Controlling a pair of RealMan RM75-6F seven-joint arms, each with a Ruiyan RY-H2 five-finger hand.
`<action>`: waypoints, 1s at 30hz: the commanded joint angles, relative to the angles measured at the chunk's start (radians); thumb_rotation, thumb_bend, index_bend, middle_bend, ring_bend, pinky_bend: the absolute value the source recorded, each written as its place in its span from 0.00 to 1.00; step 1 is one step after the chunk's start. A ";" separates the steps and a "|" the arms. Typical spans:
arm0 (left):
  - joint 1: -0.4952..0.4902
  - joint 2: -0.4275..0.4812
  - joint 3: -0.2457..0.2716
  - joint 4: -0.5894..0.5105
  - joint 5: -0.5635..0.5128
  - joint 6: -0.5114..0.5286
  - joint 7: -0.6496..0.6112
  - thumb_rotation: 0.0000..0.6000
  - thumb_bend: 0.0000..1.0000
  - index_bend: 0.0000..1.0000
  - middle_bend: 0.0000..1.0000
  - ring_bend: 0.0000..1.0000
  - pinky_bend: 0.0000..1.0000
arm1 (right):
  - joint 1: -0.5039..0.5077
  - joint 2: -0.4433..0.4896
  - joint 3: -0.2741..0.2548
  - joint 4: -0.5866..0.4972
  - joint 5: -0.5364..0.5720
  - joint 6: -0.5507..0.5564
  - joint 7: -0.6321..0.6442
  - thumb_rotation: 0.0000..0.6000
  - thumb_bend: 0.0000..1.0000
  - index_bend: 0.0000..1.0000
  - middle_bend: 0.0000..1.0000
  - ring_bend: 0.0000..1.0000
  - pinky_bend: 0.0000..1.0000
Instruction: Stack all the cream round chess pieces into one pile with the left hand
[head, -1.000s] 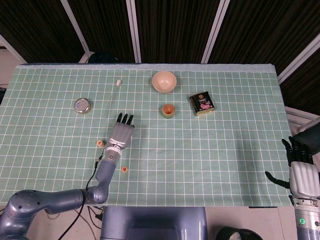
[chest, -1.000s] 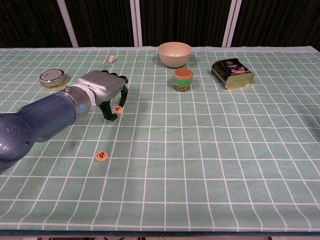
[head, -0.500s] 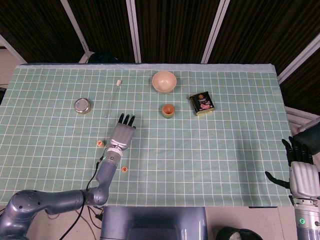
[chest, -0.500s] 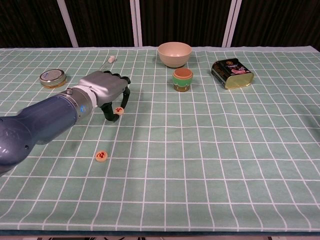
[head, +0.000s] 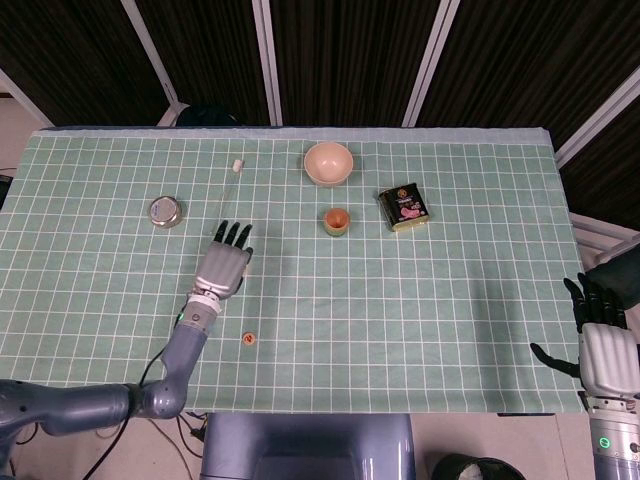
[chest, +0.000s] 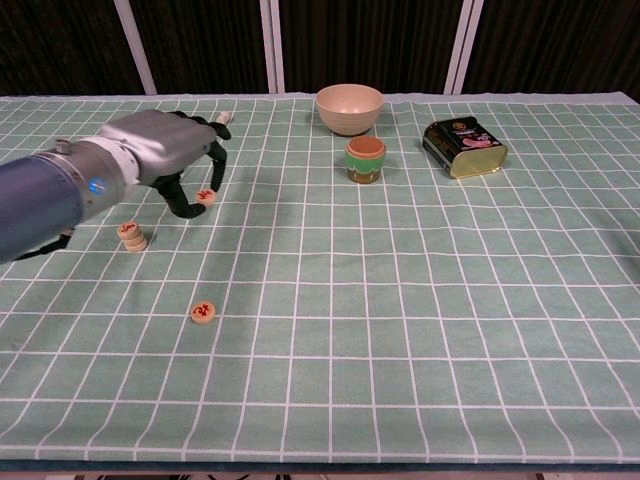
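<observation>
Chest view has the left hand (chest: 165, 150) pinching a cream chess piece (chest: 206, 195) above the bench (chest: 420, 300), probably carrying it to the small pile (chest: 132, 236) nearby, one loose piece (chest: 202, 312) left.

Robot test lab, staged tabletop. Green gridded cloth (head: 400, 300) covering table, dark slatted panels (head: 340, 60) with white rails standing behind. Unrelated props sitting scattered: bowl (head: 328, 163), tin (head: 403, 207), small jar (head: 165, 211). Robot arm (chest: 40, 205) reaching over cloth.
</observation>
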 joint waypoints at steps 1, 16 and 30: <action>0.054 0.094 0.041 -0.082 0.054 0.027 -0.049 1.00 0.33 0.49 0.05 0.00 0.00 | 0.000 -0.001 -0.001 -0.001 -0.001 0.001 -0.004 1.00 0.23 0.09 0.01 0.00 0.00; 0.180 0.213 0.166 -0.079 0.256 0.018 -0.257 1.00 0.32 0.49 0.05 0.00 0.00 | -0.001 -0.004 -0.001 -0.005 0.000 0.003 -0.014 1.00 0.23 0.09 0.01 0.00 0.00; 0.189 0.170 0.140 0.001 0.262 -0.012 -0.279 1.00 0.32 0.48 0.05 0.00 0.00 | 0.000 -0.004 0.000 -0.006 0.010 -0.003 -0.017 1.00 0.23 0.09 0.01 0.00 0.00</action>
